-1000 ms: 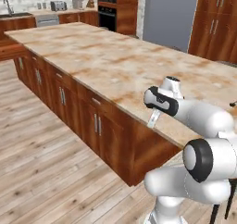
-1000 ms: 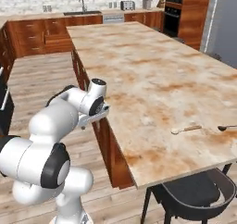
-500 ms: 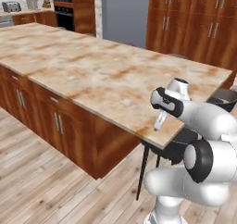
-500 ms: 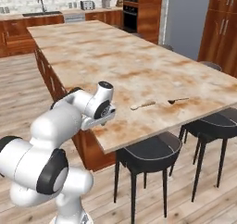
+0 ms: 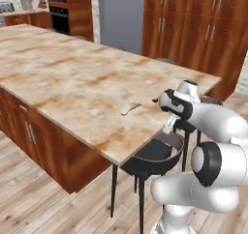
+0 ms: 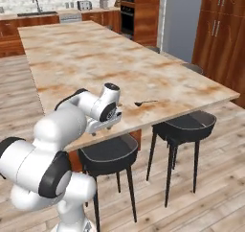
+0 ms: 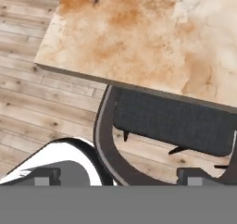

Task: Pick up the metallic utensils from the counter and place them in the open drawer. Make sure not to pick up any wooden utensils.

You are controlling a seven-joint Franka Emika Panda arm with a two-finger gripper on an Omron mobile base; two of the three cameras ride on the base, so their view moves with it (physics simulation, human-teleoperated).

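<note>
While the white arm hangs folded at the near edge of the long beige stone counter with orange-brown marbling, its two-finger gripper points down over a black round bar stool, and I cannot tell how far its fingers are parted; nothing seems to be in them. Out on the stone, the small light-tan wooden spoon lies near the edge, and the slim dark-grey metal spoon sits just right of it, both apart from the gripper. By my read we're at the approach, before any pick. Next the hand needs to lift over the counter edge, reach to the grey spoon, and steer clear of the wooden one.
</note>
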